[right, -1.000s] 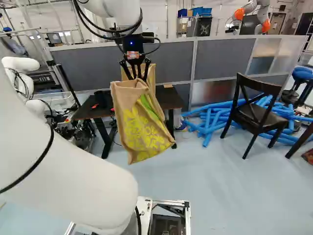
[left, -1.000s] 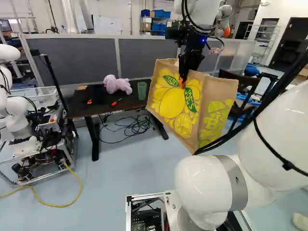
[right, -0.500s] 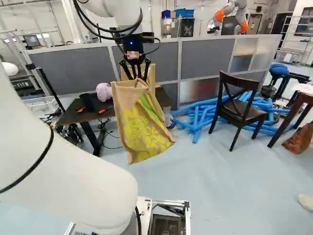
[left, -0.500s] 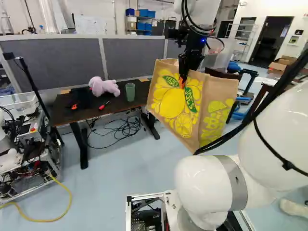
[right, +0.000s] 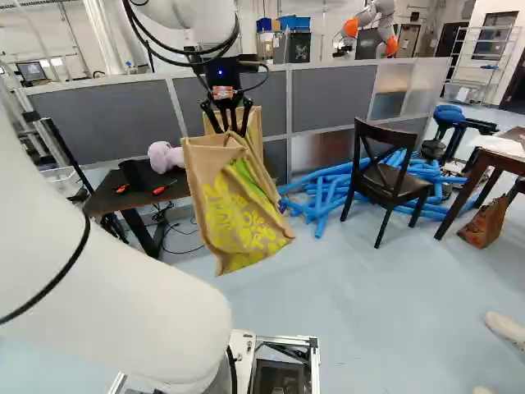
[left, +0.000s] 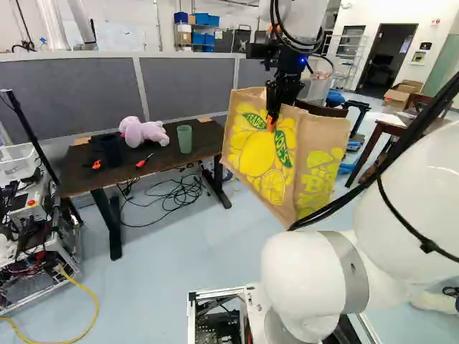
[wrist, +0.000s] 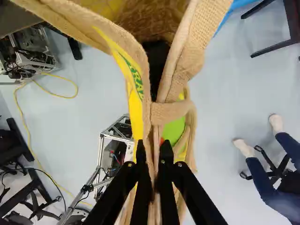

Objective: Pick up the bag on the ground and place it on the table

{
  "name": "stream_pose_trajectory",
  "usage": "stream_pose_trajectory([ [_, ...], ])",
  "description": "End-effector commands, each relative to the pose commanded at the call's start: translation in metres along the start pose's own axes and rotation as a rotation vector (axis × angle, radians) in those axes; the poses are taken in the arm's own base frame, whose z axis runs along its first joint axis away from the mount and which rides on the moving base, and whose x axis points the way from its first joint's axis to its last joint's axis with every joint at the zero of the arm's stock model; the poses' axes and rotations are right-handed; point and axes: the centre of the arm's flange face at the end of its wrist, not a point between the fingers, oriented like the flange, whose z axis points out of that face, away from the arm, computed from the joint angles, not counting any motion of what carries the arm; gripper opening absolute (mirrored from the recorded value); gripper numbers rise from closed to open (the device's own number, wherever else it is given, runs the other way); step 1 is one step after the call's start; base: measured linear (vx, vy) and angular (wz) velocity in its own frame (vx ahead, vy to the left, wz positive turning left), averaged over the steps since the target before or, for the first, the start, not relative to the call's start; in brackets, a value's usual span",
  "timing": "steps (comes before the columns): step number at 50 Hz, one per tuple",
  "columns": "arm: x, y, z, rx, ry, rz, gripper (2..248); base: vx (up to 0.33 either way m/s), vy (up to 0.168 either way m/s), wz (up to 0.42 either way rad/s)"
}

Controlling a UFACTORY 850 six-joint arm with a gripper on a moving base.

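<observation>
Left base view shows one long grey partition [left: 185,86], with one dark table [left: 75,172] in front. One dark wooden chair [right: 402,180] stands in the right base view. One tan bag [left: 258,154] with yellow lemons hangs in the air, partly covering the table's right end in the left base view. One gripper [left: 272,115] pinches its top between two fingers. The table holds one plush toy [left: 143,132], one black container [left: 111,149], one green cup [left: 184,140] and two small red items [left: 97,165].
</observation>
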Motion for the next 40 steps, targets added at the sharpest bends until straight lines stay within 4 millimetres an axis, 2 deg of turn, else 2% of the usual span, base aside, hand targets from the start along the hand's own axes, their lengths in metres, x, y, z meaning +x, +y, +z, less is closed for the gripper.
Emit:
stream_pose_trajectory([
  [13,0.0,0.0,0.0,0.0,0.0,0.0,22,0.048,-0.03,0.0],
  [40,0.0,0.0,0.0,0.0,0.0,0.0,22,0.107,-0.069,0.004],
])
